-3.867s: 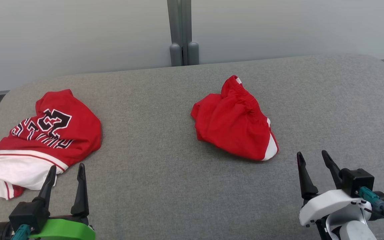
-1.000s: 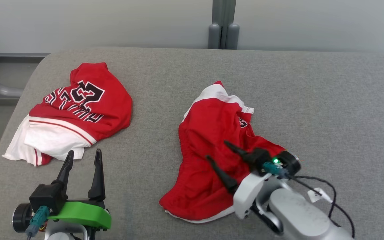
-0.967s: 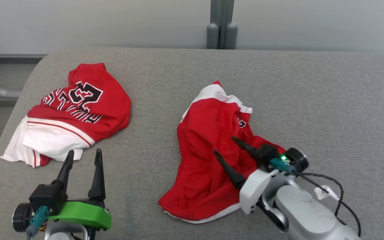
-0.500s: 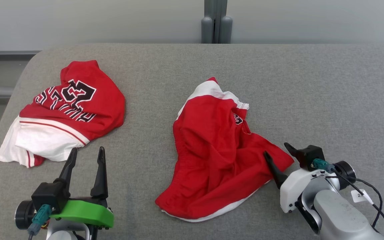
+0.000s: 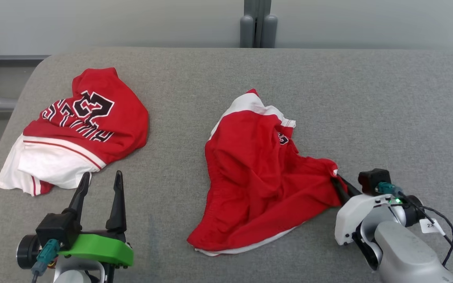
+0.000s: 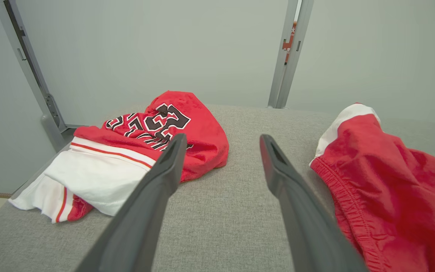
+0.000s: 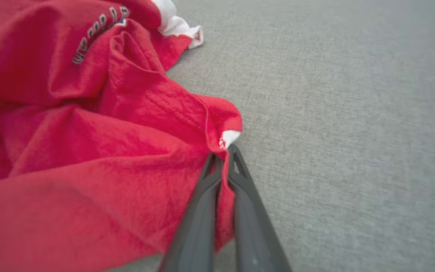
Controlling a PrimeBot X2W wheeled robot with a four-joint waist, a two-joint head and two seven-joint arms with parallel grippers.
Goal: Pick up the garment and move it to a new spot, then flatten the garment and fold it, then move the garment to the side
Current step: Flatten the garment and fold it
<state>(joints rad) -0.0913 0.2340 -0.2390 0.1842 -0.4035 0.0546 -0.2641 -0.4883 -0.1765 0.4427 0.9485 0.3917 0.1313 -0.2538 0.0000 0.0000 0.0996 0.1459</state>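
At the far left, the grey padded surface (image 5: 195, 74) ends in a rounded far corner and a side edge that slants towards the robot. A crumpled red jersey (image 5: 104, 114) with black-and-white lettering lies close along that edge, its white hem just inside it. Just nearer the robot than that hem, the left gripper (image 5: 102, 174) hovers with its two dark fingers spread wide and nothing between them. To its right an open band of grey runs from the near side to the far edge, separating the jersey from the red shorts (image 5: 258, 177). The shorts lie rumpled a little right of the middle, well apart from the jersey and well inside the far edge. A white-trimmed end points away from the robot, a white-edged hem lies nearest it, and the gathered waistband faces the left gripper. The right-hand corner of the shorts is drawn out to a point, and there the right gripper (image 5: 336, 180) has its fingers pressed together on the cloth. In the right wrist view, red fabric is pinched between the two fingers and a small white tip pokes out just past their ends. Beyond this gripper, open grey surface stretches to the right border of the head view, and its right edge is out of the picture. A grey post (image 5: 258, 23) stands behind the far edge, in line with the shorts.
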